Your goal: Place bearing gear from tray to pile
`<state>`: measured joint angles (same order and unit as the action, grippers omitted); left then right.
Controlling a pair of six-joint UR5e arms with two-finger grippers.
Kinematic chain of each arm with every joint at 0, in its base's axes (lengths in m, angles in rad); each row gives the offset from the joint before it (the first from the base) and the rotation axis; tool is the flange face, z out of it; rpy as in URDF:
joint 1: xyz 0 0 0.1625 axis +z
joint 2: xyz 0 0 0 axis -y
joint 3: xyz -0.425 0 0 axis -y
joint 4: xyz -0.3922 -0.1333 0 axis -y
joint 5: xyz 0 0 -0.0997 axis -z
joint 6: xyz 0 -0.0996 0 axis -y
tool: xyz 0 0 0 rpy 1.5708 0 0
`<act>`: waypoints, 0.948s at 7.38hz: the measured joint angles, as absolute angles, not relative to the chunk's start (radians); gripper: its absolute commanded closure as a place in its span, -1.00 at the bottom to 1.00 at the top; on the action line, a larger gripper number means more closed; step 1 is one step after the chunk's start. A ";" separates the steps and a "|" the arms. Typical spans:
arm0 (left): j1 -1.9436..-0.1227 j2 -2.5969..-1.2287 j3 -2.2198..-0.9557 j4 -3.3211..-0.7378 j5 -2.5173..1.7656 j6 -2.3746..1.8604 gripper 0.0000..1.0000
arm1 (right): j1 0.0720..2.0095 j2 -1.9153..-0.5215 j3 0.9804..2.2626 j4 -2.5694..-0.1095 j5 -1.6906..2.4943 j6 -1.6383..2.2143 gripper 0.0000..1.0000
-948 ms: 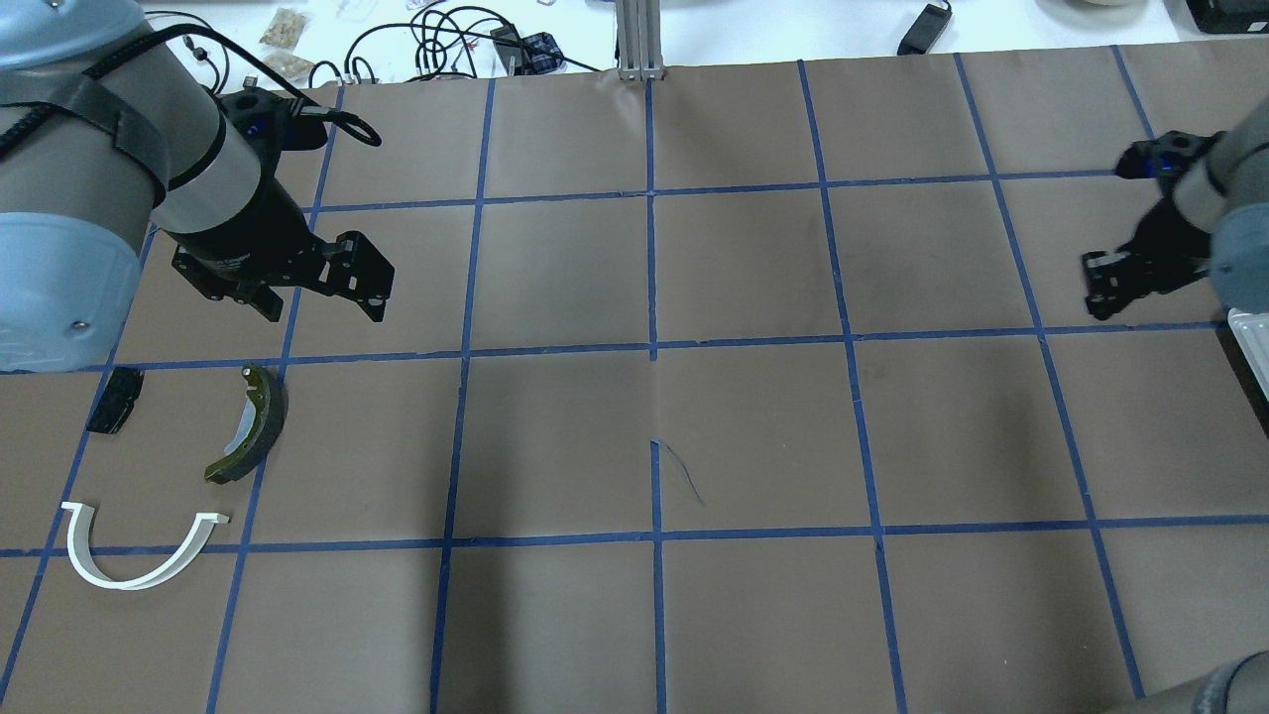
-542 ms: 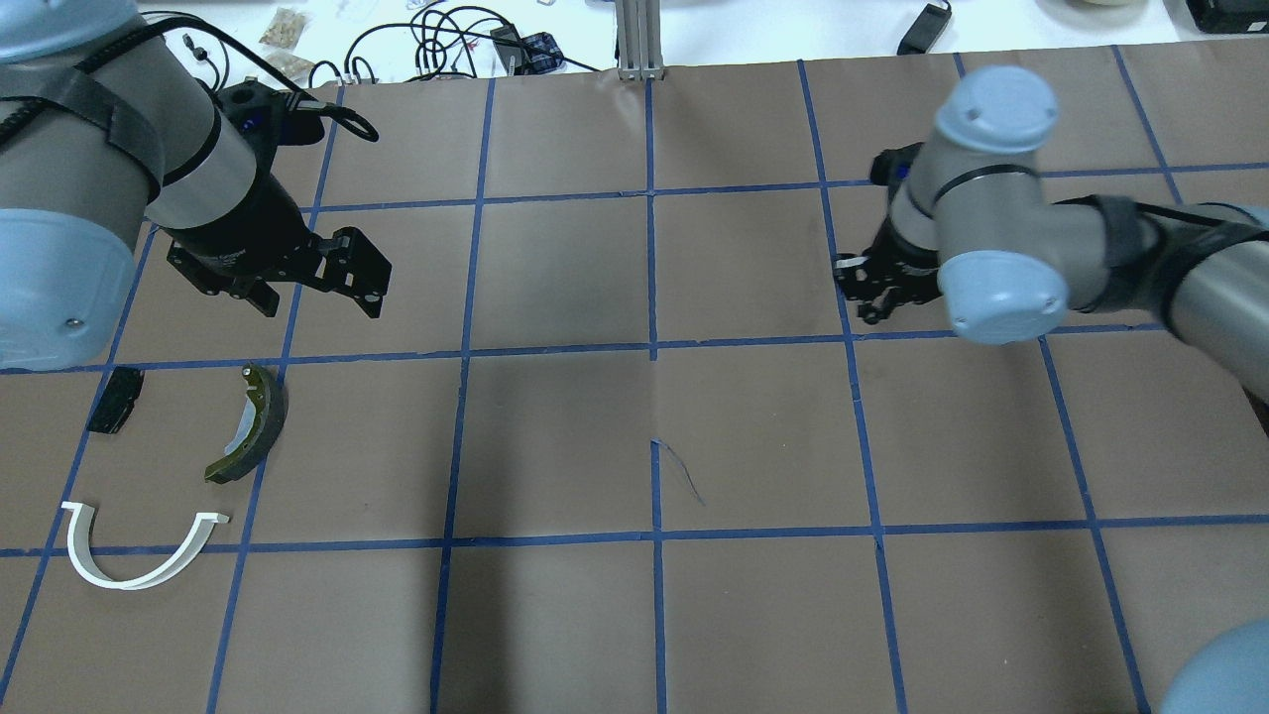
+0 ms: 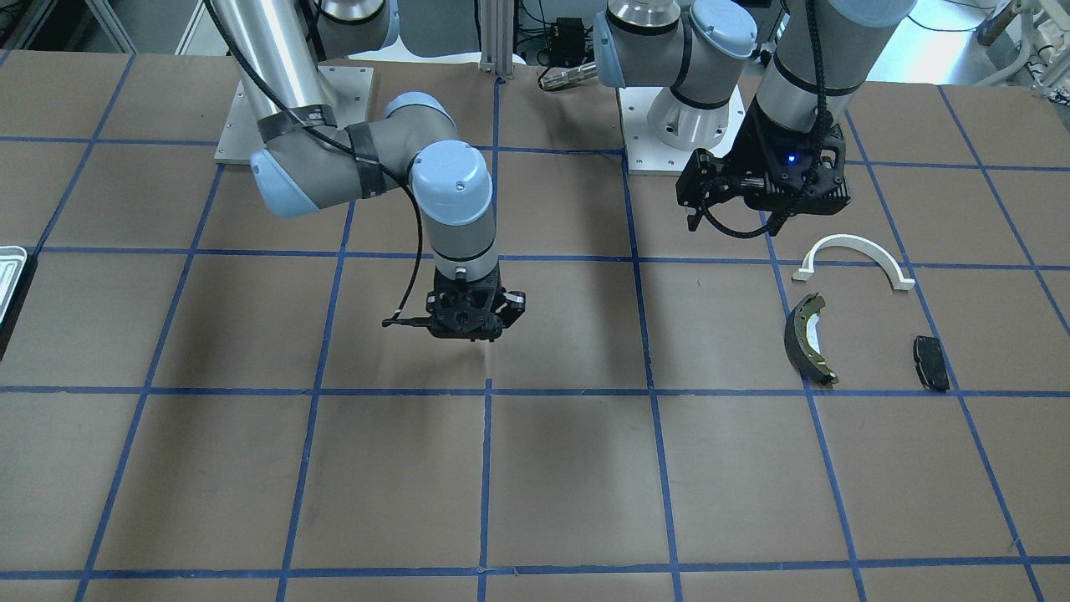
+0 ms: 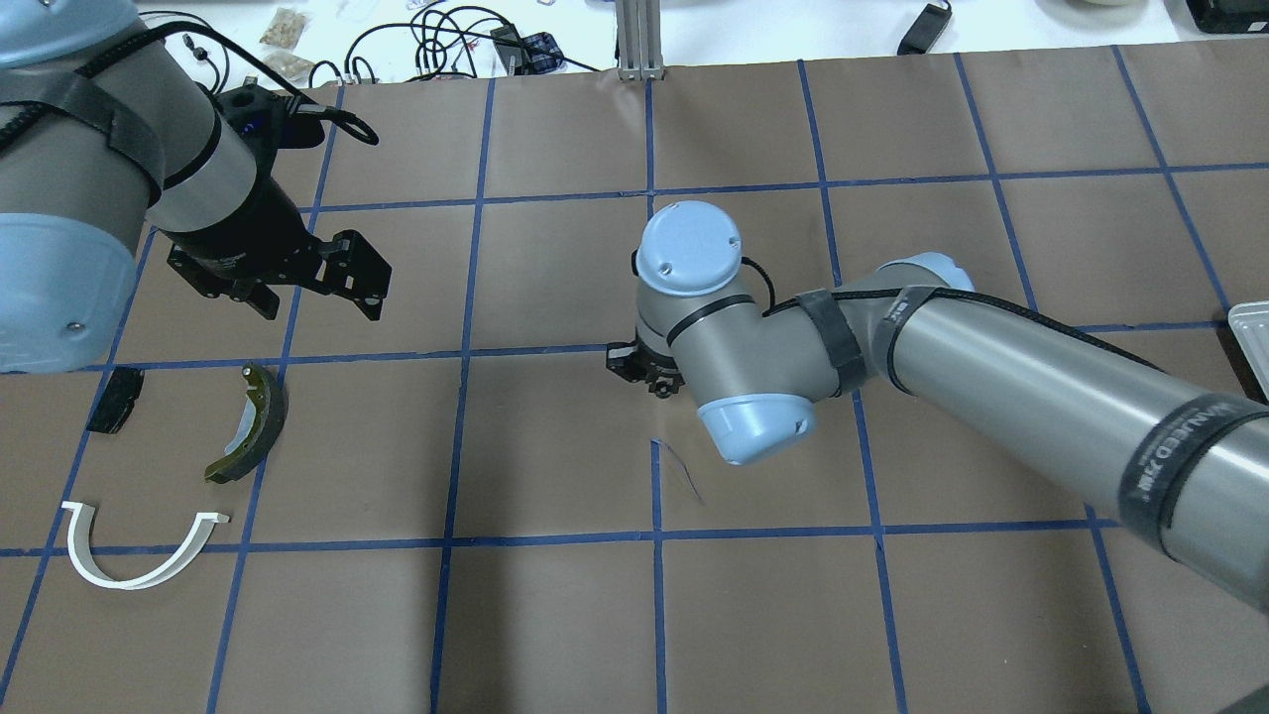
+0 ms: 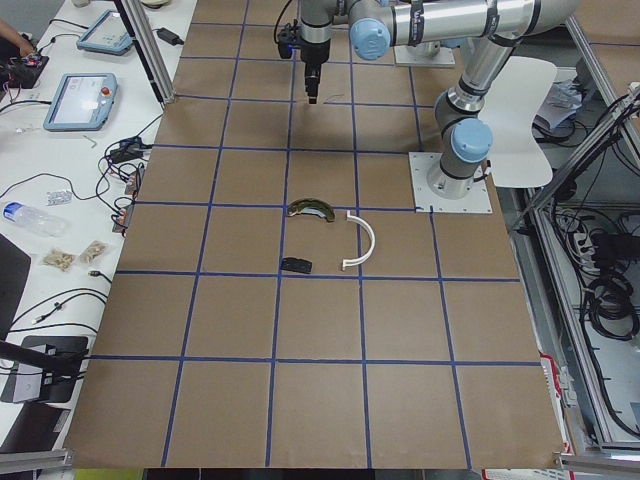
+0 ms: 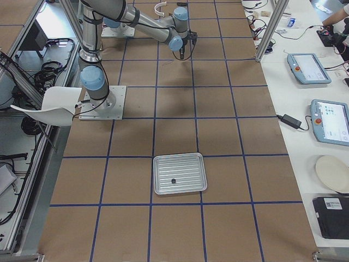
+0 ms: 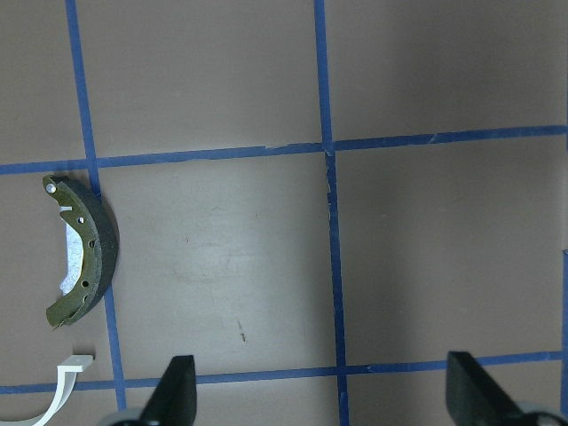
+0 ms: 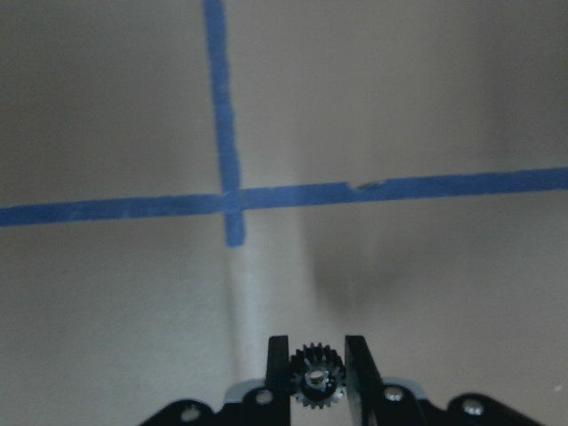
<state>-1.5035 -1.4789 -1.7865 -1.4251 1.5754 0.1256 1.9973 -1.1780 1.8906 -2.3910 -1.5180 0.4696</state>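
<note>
The gear, pinched by its teeth in the right gripper above the middle of the table, may slip out on the way to the pile near the left edge, where the left gripper hovers with fingers spread.

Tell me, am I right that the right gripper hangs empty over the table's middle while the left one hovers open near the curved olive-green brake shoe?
Not empty: the right wrist view shows the right gripper pinching a small dark toothed metal gear. The rest holds.
</note>
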 measured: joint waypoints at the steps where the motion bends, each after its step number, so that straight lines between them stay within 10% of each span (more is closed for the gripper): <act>1: -1.503 -1.480 -1.786 -1.420 1.575 0.126 -1.00 | 2.035 -1.168 1.882 -2.399 -1.502 0.506 -0.99; 7: -1.483 -1.509 -1.819 -1.309 1.567 0.113 -1.00 | 1.704 -1.196 1.824 -2.290 -1.521 0.194 -1.00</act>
<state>-1.4827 -1.5086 -1.8185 -1.3089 1.5672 0.1133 1.7038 -1.1963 1.8238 -2.2900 -1.5215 0.1938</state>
